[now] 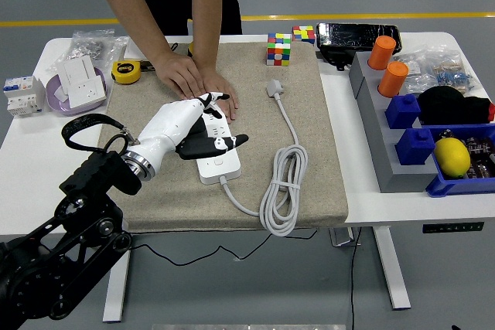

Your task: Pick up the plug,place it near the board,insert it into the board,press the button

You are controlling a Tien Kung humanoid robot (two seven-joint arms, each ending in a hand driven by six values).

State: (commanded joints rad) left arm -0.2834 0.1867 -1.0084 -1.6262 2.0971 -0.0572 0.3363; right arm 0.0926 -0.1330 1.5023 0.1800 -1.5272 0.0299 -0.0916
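Nothing done: plug (pixel 274 88) lies loose on mat, left hand (pixel 192 125) empty, fingers loosely spread over board (pixel 217 161), person's hands (pixel 197 83) pinning it
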